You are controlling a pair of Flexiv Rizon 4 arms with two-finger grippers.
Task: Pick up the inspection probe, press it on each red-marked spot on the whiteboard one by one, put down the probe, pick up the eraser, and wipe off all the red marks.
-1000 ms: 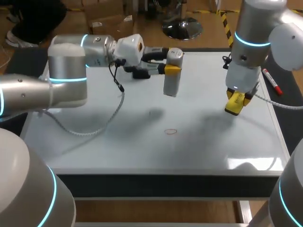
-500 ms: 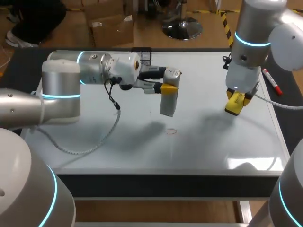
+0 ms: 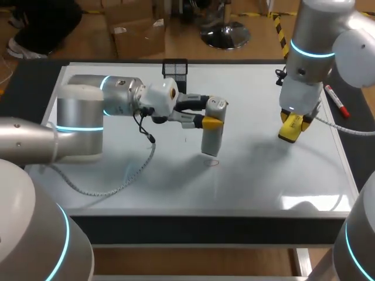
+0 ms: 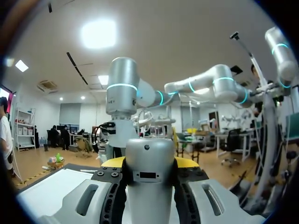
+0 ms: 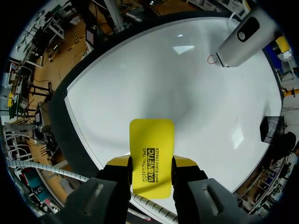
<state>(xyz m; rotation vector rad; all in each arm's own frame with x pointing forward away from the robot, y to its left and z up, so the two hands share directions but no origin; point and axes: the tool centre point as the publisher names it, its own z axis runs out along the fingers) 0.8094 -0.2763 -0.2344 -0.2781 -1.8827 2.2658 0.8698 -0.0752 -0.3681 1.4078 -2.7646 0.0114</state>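
Mid whiteboard (image 3: pixel 263 187) probe (image 3: pixel 211 134) by mark (image 3: pixel 211 163), eraser (image 3: pixel 288 132) R, marker (image 3: pixel 336 100) far R.

I am seeing a black mesh holder (image 3: pixel 174 67) standing upright at the middle of the far edge of the table (image 3: pixel 30 93). A marker (image 3: pixel 336 100) with a white barrel and red ends is lying flat on the table's dark right-hand strip, well apart from the holder and slanting toward the near right.

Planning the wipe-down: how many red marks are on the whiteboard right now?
1: a small red loop beside the tip of the probe held by the left gripper, near the whiteboard's middle. More may hide under the probe.
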